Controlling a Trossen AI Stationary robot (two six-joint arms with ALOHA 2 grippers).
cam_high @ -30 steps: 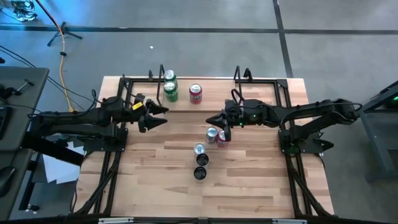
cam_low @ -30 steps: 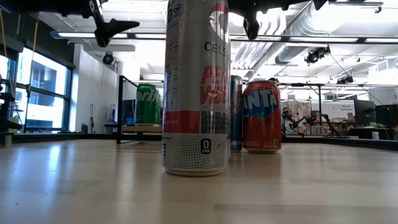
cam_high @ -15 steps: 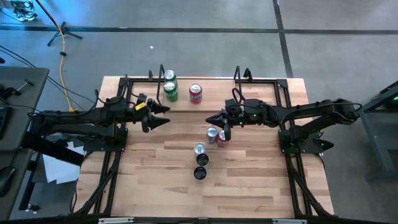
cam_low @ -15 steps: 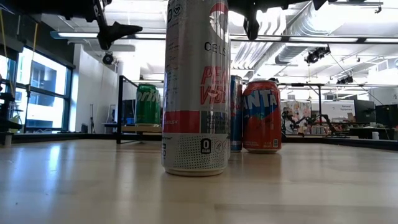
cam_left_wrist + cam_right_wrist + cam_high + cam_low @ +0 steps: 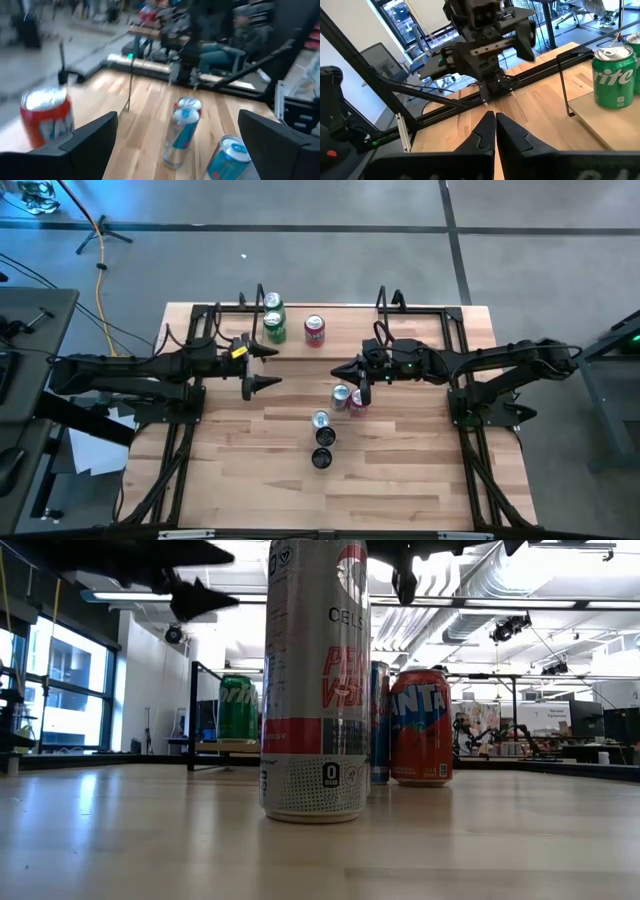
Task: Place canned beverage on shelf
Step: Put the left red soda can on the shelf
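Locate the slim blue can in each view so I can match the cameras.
High view: slim blue can, mid-table, left of the Fanta can.
Low view: slim blue can between the tall silver can and the Fanta can.
Left wrist view: centre, Fanta can just behind.
Right wrist view: not in it.
Shared landmark: the Fanta can.

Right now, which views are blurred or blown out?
Left wrist view: motion-smeared throughout, the red can and slim cans soft. Low view: ceiling lights overexposed, the near silver can sharp. High view: even light, clean. Right wrist view: sharp, green can label readable.
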